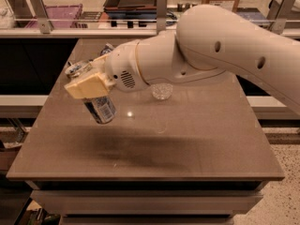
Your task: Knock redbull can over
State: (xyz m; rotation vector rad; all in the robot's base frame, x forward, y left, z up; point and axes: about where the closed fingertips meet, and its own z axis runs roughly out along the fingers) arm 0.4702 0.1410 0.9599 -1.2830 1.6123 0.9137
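The claw (88, 87) grips the redbull can (101, 109), tilted, near the left edge of the desk (197, 139); let go here, it could roll off that edge.

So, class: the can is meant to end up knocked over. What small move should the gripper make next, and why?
Probably lower it close to the table and let go. The gripper holds the redbull can tilted, well above the table, so once lowered and released it should settle on its side.
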